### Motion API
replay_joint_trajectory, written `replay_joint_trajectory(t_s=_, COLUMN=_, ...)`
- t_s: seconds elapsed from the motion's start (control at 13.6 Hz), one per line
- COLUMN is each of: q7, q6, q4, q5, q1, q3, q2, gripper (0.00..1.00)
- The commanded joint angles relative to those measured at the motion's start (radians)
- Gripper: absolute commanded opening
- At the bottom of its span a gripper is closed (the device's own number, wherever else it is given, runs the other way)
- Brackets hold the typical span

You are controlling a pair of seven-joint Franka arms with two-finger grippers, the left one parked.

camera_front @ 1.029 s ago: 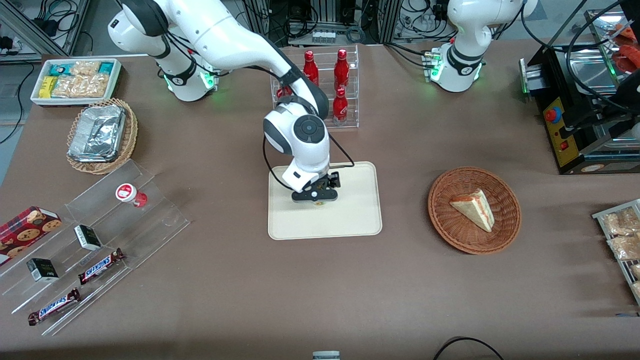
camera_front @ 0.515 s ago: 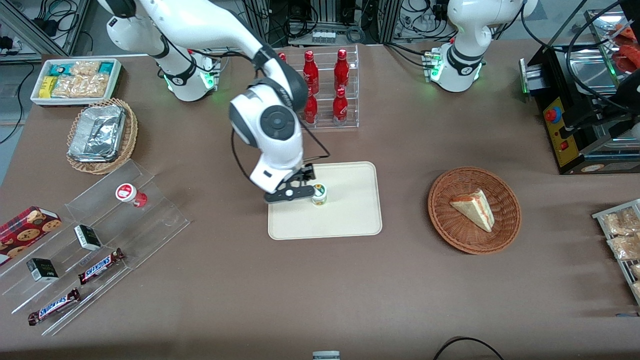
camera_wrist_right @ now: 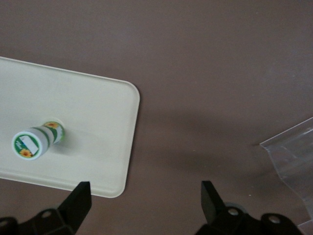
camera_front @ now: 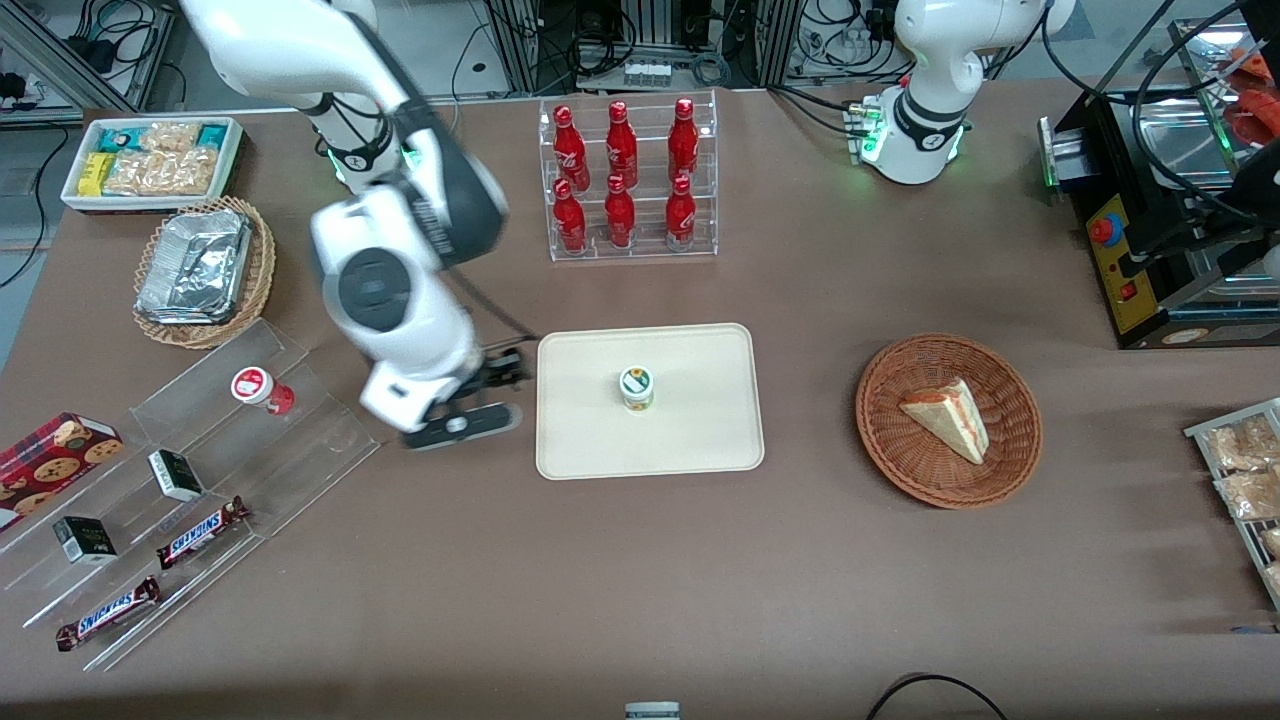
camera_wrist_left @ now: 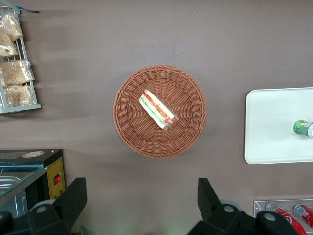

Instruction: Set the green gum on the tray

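The green gum [camera_front: 636,387] stands upright near the middle of the cream tray [camera_front: 700,440]. It also shows in the right wrist view [camera_wrist_right: 33,143] on the tray [camera_wrist_right: 98,122], and in the left wrist view [camera_wrist_left: 304,128]. My right gripper [camera_front: 470,415] hangs above bare table between the tray and the clear acrylic shelf, toward the working arm's end. Its fingers [camera_wrist_right: 79,200] are wide apart with nothing between them; the gripper [camera_wrist_right: 145,198] is empty.
A clear stepped shelf [camera_front: 200,470] holds a red-lidded small bottle [camera_front: 258,388], small boxes and Snickers bars. A rack of red bottles [camera_front: 625,180] stands farther from the front camera than the tray. A wicker basket [camera_front: 948,420] with a sandwich lies toward the parked arm's end.
My gripper has let go of the green gum, risen and swung off the tray toward the working arm's end. The gum stays standing on the tray.
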Motion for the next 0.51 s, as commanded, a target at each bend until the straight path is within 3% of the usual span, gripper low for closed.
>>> replay_joint_trajectory(t_s=0.0, q7=-0.058, q6=-0.009, q4=-0.085, q5=0.018, q1=-0.095, q3=0.008, q2=-0.093, gripper=1.0)
replay_joint_trajectory(t_s=0.44, q7=-0.066, q6=-0.047, q4=-0.139, q5=0.014, q1=-0.311, q3=0.016, q2=-0.174, gripper=1.0)
